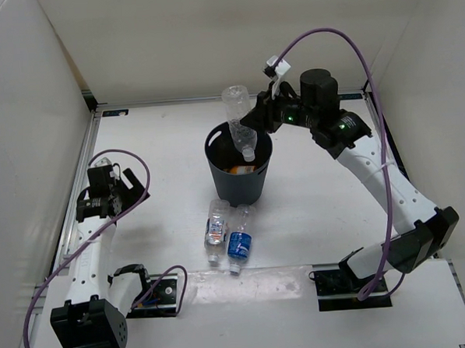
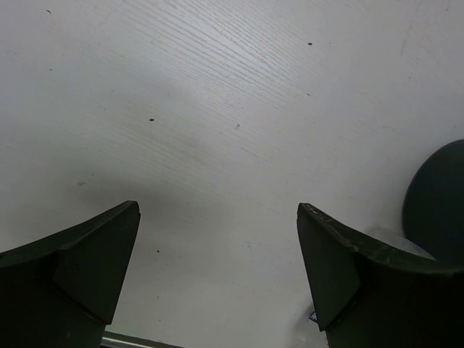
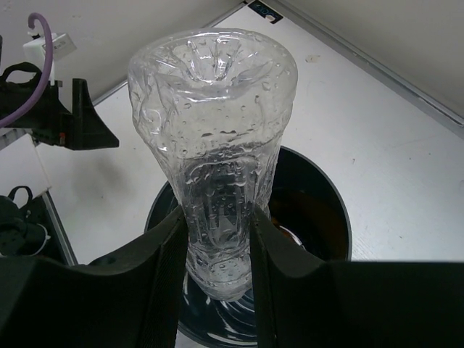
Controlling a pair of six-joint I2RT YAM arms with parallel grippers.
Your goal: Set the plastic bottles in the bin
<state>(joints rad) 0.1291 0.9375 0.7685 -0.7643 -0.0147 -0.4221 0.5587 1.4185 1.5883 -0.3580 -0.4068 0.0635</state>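
My right gripper is letting go of the clear unlabelled bottle, which is upside down, cap end over the mouth of the dark bin. In the right wrist view the bottle sits between my fingers, with the bin below. Something orange lies inside the bin. The white-blue label bottle and the blue label bottle lie side by side in front of the bin. My left gripper is open and empty at the far left, over bare table.
White walls close in the table on the left, back and right. The bin's edge shows at the right of the left wrist view. The purple cables loop above both arms.
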